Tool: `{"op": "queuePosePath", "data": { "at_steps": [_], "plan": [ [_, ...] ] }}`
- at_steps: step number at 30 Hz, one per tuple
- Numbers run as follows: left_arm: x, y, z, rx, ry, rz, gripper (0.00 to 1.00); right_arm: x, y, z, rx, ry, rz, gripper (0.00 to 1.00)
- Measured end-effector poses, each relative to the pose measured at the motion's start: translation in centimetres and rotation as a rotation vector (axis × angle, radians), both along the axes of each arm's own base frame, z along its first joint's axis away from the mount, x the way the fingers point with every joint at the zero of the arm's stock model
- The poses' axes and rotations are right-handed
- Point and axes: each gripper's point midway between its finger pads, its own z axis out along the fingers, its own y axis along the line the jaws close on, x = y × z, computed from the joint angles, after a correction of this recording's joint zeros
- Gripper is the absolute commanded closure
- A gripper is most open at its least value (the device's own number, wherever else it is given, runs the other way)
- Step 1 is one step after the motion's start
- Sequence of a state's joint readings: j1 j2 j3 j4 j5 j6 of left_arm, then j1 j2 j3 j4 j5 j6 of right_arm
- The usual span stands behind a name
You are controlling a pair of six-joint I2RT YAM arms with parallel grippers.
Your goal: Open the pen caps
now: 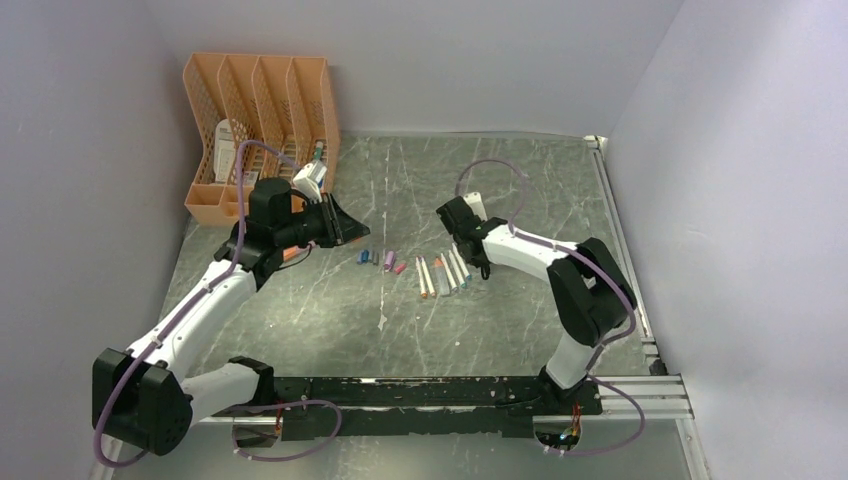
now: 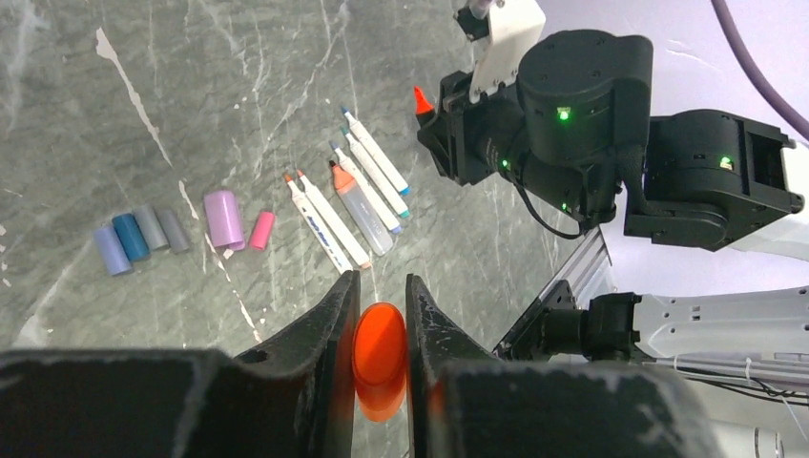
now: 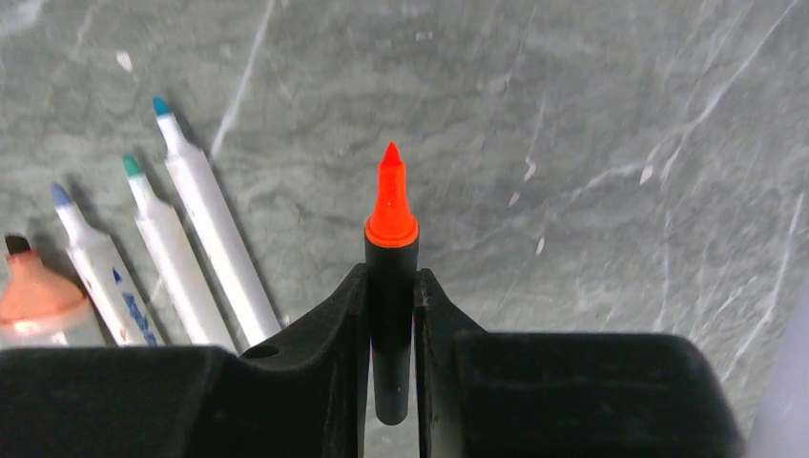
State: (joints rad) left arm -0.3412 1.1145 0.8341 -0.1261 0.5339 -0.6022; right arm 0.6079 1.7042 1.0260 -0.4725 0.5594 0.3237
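The left claw (image 2: 381, 291) is clamped on an orange cap (image 2: 380, 355), held over the table (image 2: 191, 95). The right claw (image 3: 391, 281) is closed on a black marker (image 3: 391, 324), whose bare orange tip points away from the claw. A row of uncapped pens (image 2: 361, 212) lies on the table. Just left of the pens in the left wrist view sit the loose caps (image 2: 224, 218): lilac, blue, two grey, purple and pink. The blue print on one pen barrel is too small to read.

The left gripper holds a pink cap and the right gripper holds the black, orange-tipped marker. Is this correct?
Not quite: the left gripper holds an orange cap, as the left wrist view shows. The right gripper does hold the black marker.
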Motion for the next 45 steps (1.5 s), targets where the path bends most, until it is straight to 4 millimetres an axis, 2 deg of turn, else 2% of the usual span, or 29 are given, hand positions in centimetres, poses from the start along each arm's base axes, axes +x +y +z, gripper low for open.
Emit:
{"op": "queuePosePath", "data": {
  "at_steps": [5, 9, 12, 18, 28, 32, 38, 45],
  "plan": [
    [0.1, 0.0, -1.1, 0.010, 0.027, 0.000, 0.93, 1.8, 0.7, -0.3, -0.028, -0.021, 0.026, 1.00],
    [0.1, -0.1, -1.4, 0.013, 0.038, 0.000, 0.93, 2.5, 1.2, -1.2, -0.038, -0.013, 0.036, 0.95],
    [0.1, 0.0, -1.4, 0.013, 0.038, 0.000, 0.93, 2.6, 1.3, -2.0, -0.047, 0.006, 0.044, 0.91],
    [0.1, 0.0, -1.5, 0.014, 0.038, 0.001, 0.93, 2.8, 1.9, -2.3, -0.029, 0.015, 0.056, 0.73],
    [0.4, 0.2, -2.5, 0.037, 0.068, 0.024, 0.93, 2.7, 2.4, -1.9, 0.003, 0.018, 0.064, 0.64],
    [0.5, 0.5, -3.4, 0.058, 0.096, 0.036, 0.93, 2.5, 2.5, -0.5, 0.027, 0.001, 0.063, 0.61],
    [1.0, 0.9, -4.9, 0.103, 0.140, 0.060, 0.93, 2.4, 2.6, 3.6, 0.083, -0.066, 0.063, 0.55],
    [3.1, 1.7, -7.5, 0.210, 0.198, 0.113, 0.93, 1.7, 3.1, 7.6, 0.187, -0.136, 0.072, 0.47]
  ]
}}
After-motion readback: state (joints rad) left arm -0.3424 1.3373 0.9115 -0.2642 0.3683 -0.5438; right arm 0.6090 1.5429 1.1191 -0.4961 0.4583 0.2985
